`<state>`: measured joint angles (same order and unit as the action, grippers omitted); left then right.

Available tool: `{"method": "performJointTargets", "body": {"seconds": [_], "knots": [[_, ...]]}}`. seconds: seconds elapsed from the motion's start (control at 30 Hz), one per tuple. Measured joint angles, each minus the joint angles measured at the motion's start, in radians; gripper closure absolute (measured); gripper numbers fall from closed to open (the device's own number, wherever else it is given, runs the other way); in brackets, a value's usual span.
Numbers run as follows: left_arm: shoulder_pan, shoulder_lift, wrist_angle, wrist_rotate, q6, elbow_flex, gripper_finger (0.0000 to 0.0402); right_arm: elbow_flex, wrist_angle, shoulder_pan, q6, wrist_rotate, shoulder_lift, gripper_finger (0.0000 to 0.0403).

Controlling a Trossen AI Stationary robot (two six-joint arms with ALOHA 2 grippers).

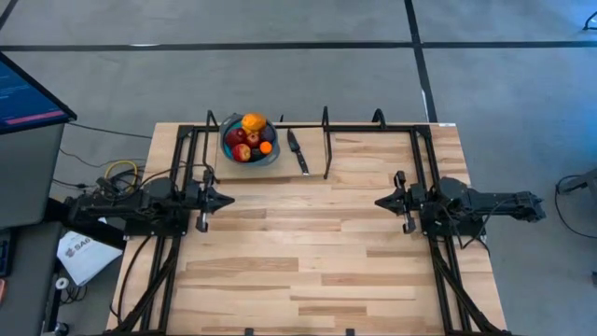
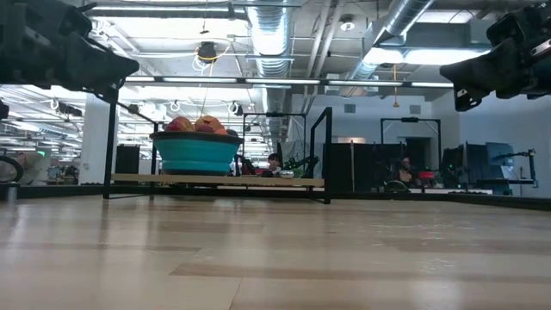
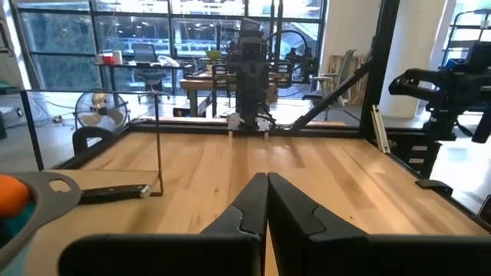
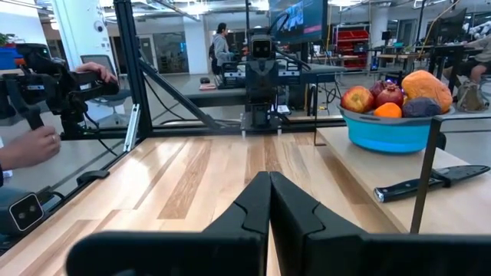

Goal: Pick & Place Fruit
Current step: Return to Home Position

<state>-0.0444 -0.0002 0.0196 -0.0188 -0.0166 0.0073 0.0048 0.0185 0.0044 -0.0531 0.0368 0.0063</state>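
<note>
The fruit (image 1: 250, 135) lies heaped in a round blue bowl (image 1: 270, 157) at the table's far side, left of the middle. Red, orange, yellow and dark pieces show in the right wrist view (image 4: 399, 93). The bowl (image 4: 391, 136) stands on a low wooden board (image 4: 360, 165). My left gripper (image 1: 229, 199) hovers shut over the table's left part, pointing level toward the right. My right gripper (image 1: 378, 202) hovers shut over the right part, facing it. Both hold nothing, and their fingertips (image 3: 266, 180) (image 4: 270, 178) meet.
A dark knife (image 1: 298, 151) lies on the board right of the bowl. Black frame rails (image 1: 187, 168) and upright posts (image 1: 326, 140) edge the table. Beyond the table's near side, a person's hands (image 4: 38, 146) hold a dark device. Bare wood lies between the grippers.
</note>
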Motion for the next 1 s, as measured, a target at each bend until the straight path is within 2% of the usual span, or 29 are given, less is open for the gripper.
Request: {"method": "performJointTargets", "body": {"seconds": [0.37, 0.7, 1.0], "knots": [[-0.002, 0.000, 0.030, -0.008, -0.007, -0.001, 0.0399, 0.000, 0.000, 0.000, 0.000, 0.000, 0.000, 0.0401], [-0.070, 0.000, 0.046, -0.006, -0.007, -0.001, 0.0399, 0.000, 0.000, 0.000, 0.000, 0.000, 0.000, 0.0401], [-0.072, 0.030, 0.051, -0.005, -0.007, -0.001, 0.0399, 0.000, 0.000, 0.000, 0.000, 0.000, 0.000, 0.0401]]}}
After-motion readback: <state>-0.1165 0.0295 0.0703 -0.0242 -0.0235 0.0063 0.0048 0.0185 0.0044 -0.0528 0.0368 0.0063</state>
